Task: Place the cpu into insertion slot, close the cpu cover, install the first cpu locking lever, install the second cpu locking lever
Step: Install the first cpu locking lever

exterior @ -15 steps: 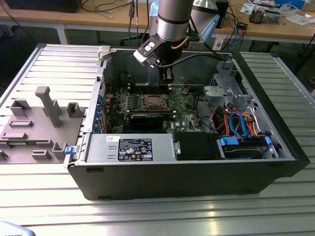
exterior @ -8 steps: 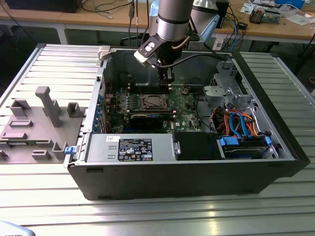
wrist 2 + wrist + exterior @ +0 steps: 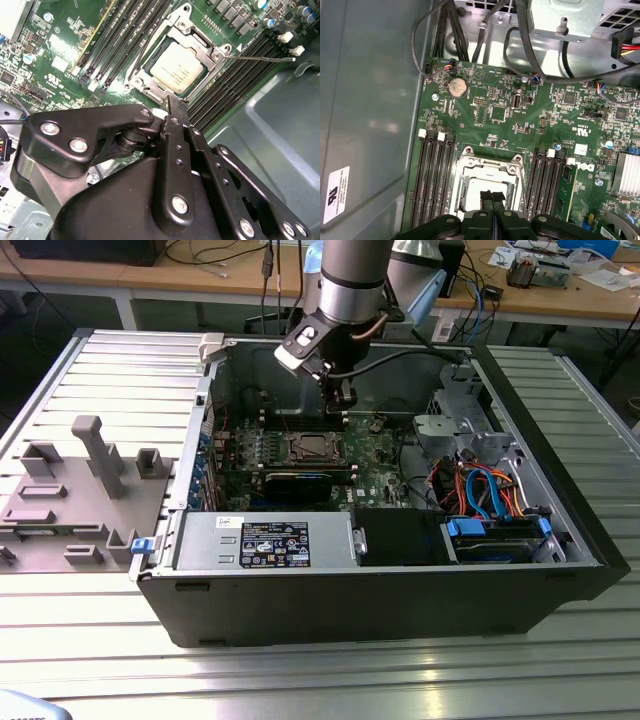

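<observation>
You have one cpu, one cover, two levers, one coin cell, one gripper and one case in front of you.

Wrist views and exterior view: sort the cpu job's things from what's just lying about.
Job: cpu, seated in insertion slot; cpu cover; locking lever; gripper.
Lying about: memory slots; coin battery; coloured cables; grey fixture.

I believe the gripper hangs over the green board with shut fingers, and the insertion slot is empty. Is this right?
No. The insertion slot is not empty: the second wrist view shows the cpu lying in it. The gripper does hang over the green board, fingers shut.
</observation>
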`<state>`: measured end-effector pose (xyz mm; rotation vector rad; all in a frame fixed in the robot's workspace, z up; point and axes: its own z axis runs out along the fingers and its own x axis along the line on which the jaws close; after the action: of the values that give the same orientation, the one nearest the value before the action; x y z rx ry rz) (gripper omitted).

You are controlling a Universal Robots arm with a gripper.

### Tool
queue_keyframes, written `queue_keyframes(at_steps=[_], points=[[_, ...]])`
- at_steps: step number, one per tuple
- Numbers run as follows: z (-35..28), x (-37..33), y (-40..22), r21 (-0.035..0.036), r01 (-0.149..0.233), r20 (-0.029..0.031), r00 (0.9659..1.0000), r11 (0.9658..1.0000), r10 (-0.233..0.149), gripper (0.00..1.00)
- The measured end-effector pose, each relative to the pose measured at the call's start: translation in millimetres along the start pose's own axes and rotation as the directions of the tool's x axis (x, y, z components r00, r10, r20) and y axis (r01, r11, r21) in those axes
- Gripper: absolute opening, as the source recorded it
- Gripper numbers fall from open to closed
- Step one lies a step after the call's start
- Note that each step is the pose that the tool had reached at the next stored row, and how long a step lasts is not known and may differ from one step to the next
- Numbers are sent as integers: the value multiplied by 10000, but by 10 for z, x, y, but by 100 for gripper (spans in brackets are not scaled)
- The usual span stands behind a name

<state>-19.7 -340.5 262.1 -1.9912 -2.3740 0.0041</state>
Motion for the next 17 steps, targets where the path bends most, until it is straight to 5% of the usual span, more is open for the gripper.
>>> queue_keyframes(at_steps=[17], points=[[0, 0, 0, 26, 807, 23, 9967, 9967, -807, 11]])
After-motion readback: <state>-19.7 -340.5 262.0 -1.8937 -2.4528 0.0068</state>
